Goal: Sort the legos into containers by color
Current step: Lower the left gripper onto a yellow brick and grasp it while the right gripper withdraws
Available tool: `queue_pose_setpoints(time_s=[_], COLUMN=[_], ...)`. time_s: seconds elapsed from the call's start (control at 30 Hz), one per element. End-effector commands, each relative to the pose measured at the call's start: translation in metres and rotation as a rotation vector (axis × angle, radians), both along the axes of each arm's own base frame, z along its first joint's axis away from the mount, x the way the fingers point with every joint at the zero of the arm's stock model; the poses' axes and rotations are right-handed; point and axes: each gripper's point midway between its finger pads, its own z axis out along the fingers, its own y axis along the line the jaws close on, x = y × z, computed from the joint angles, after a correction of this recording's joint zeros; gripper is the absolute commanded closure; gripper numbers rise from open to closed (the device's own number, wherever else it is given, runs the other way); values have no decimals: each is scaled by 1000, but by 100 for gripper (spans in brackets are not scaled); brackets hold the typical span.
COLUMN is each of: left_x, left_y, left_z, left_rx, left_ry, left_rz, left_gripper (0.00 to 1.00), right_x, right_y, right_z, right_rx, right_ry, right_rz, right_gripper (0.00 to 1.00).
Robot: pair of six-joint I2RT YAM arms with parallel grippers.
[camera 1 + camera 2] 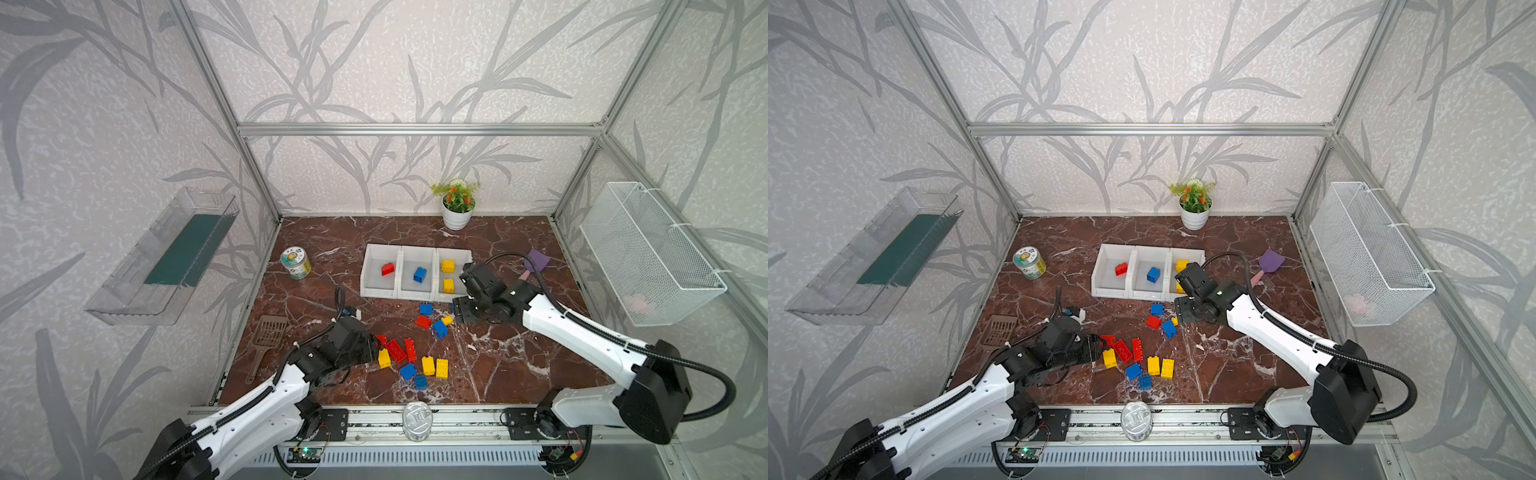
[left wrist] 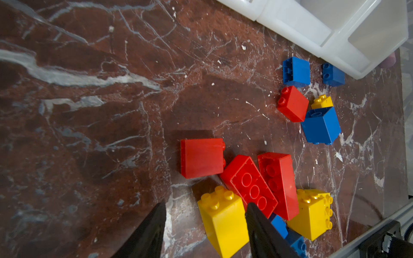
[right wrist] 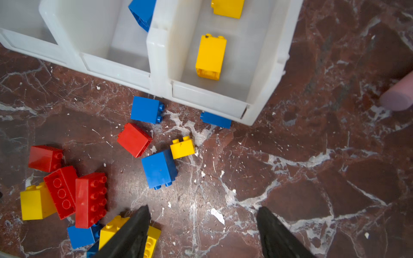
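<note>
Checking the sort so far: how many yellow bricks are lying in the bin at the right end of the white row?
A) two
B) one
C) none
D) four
A: two yellow bricks lie in that bin, one near its back wall and one near its low front. The right wrist view shows the same pair.
</note>
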Motion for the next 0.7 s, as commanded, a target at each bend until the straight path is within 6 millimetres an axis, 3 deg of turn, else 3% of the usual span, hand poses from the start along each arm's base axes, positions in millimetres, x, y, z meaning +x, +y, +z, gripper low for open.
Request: queue_pose_setpoints(time_s=[0.0,0.23,0.67], left_x=[-6,-8,-13], left_y=[1,-10,-32], left_z=[-9,-13,-23], left_rx=[-6,-20,38], left_ry=[38,64,114], left_rz=[24,-10,-100], left_gripper=[40,39,38], right_x=[-15,-31,-35], right_y=[-13,-29,-28], right_z=[1,-8,-14], right_rx=[19,31,44], right_ry=[-6,1,25], right_rz=[-68,-112,-137], right_gripper=[24,24,24])
